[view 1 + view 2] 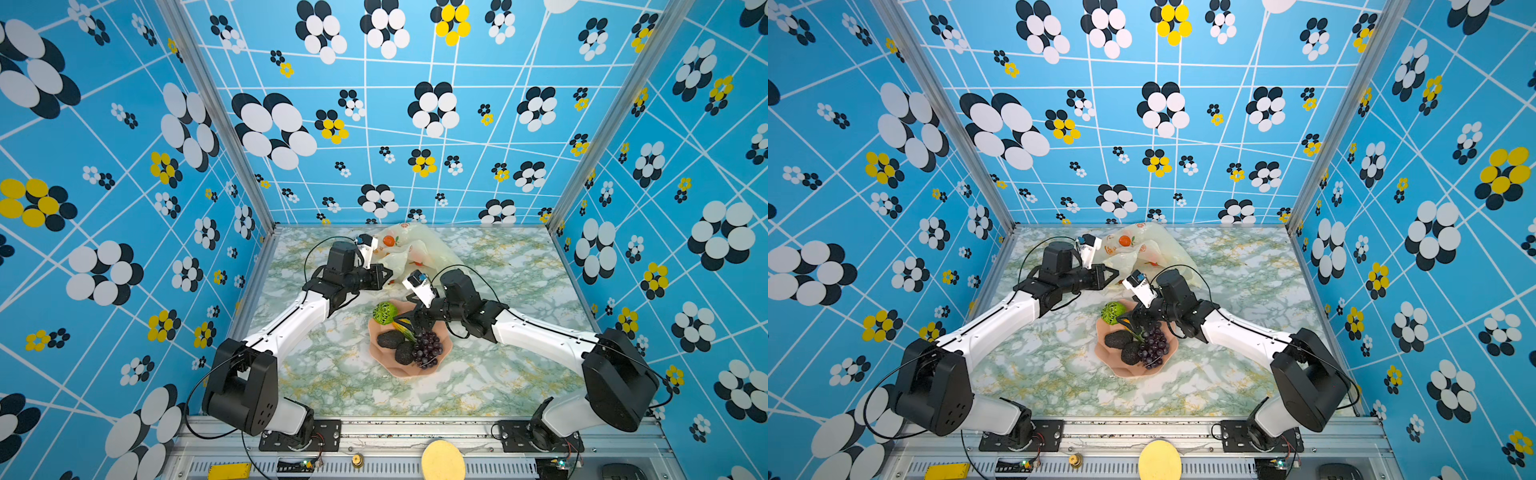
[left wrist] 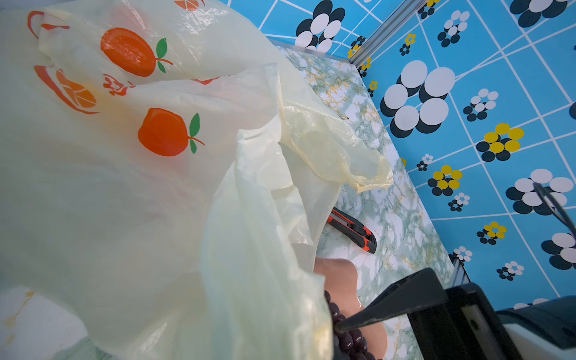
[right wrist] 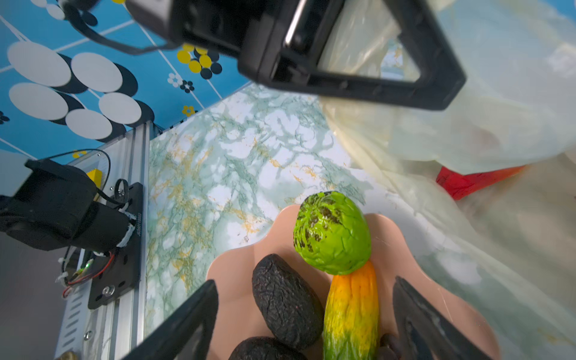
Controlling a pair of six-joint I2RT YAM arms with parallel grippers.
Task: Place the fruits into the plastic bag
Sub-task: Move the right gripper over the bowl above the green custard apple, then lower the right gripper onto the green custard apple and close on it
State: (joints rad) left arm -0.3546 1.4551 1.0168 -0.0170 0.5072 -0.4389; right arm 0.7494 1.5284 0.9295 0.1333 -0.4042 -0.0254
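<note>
Left gripper (image 1: 385, 275): jaws fully closed, pinching the film of the pale cream translucent plastic bag with orange fruit prints (image 1: 419, 249). The bag is at the far middle of the green-veined marble tabletop (image 1: 498, 365). Its near edge is lifted off the surface and drapes across most of the left wrist view.

Right gripper (image 3: 305, 282): jaws wide apart, holding nothing, low over the pink scalloped dish (image 1: 415, 370). Its black fingers (image 3: 193, 314) stand on either side of the yellow-green oblong fruit (image 3: 352, 308) and a rough black oval (image 3: 286, 308). Contact: cannot tell.

Also in the dish: bumpy green ball (image 1: 384, 312) at the far rim, touching the oblong's orange end; second rough black oval (image 1: 404, 353); dark purple grape bunch (image 1: 428, 349).

Red-and-black utility knife (image 2: 352, 229) lies on the table just beside the bag, partly under its edge.
</note>
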